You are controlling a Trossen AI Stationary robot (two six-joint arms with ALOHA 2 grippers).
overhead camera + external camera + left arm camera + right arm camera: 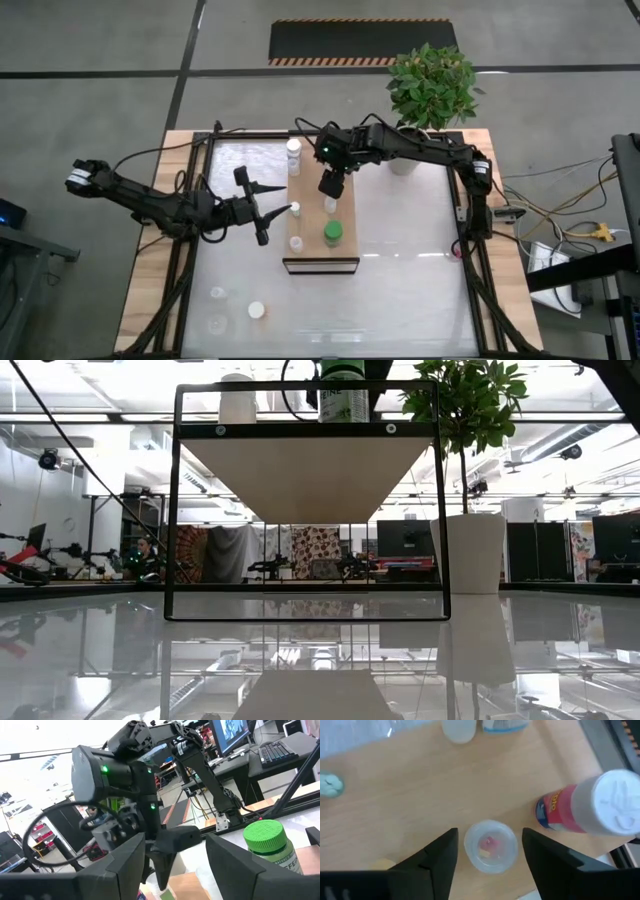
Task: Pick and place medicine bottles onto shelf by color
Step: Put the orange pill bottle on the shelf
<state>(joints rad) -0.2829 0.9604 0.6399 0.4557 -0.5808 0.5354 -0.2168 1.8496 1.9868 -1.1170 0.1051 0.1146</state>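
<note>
The shelf (318, 252) is a light-wood plank on a black frame in the middle of the table. On it stand a white bottle (293, 151), a small white-capped bottle (296, 208), a tan-topped one (298, 243), the green-topped bottle (332, 233) and a small clear bottle (490, 845). My right gripper (490, 856) hangs open above the shelf, its fingers on either side of the clear bottle with gaps showing. A red-labelled, white-capped bottle (592, 810) stands close by. My left gripper (283, 203) is open at the shelf's left edge, empty.
Three more small bottles (256, 310) stand on the glass table top near its near-left corner. A potted plant (432, 85) in a white pot (470, 550) stands at the far right. The shelf's black frame (175, 510) rises above the table. The right half of the table holds nothing else.
</note>
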